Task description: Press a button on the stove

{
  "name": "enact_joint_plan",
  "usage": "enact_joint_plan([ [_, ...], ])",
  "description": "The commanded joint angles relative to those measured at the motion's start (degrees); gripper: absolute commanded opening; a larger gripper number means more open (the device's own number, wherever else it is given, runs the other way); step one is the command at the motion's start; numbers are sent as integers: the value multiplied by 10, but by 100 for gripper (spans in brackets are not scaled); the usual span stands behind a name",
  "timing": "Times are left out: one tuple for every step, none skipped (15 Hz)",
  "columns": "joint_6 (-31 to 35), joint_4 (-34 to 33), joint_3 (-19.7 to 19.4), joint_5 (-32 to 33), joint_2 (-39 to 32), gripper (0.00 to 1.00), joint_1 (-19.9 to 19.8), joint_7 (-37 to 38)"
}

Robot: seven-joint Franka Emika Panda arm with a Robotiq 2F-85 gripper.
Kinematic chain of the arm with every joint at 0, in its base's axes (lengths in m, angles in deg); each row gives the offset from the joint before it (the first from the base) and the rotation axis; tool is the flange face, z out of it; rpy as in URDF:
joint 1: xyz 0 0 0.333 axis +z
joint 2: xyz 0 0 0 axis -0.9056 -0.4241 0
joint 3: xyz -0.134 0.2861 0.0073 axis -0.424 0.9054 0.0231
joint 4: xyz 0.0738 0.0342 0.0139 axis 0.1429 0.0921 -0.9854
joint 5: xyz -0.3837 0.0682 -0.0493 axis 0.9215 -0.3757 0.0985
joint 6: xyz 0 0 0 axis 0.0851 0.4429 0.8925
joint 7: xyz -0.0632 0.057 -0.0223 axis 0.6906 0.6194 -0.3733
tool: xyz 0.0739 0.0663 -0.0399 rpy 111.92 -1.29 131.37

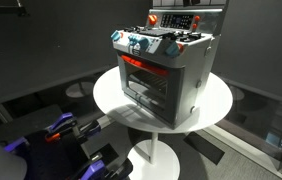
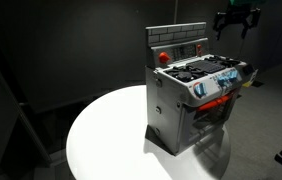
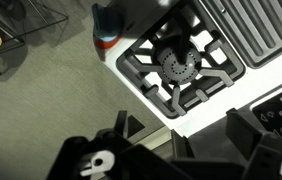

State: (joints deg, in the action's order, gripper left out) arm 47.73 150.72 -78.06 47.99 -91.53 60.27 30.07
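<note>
Closest in the wrist view: the black gripper (image 3: 181, 135), fingers far apart, holding nothing. Right below, the top of the stove (image 3: 211, 100), not touched: a dark round burner (image 3: 176, 68), then a ridged grill plate (image 3: 253, 28) beside it. In both exterior views, standing upright in the middle of a round white table (image 1: 216, 105). Red handle across the glass door (image 1: 141, 72). At the very back, a raised panel (image 2: 176, 40) with a red button (image 2: 164, 57).

a round white table (image 1: 216, 105) (image 2: 106, 130) carries only the stove (image 1: 166, 65) (image 2: 196, 95).
</note>
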Motion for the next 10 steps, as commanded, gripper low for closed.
enact_joint_plan([
  [-1,-1,-16,-1,0,100,16,-1],
  [2,-2,-17,-4,-3,100,17,-4],
  [8,-1,-20,-5,-5,100,18,-4],
  [16,-1,-22,-5,-8,100,19,-3],
  [24,-1,-24,-5,-11,100,20,-3],
  [33,-2,-27,-8,-15,100,21,-6],
  [42,-2,-28,-8,-18,100,21,-5],
  [51,-3,-31,-8,-22,100,22,-5],
  [60,-3,-32,-11,-26,100,22,-7],
  [67,-5,-34,-15,-31,100,23,-9],
])
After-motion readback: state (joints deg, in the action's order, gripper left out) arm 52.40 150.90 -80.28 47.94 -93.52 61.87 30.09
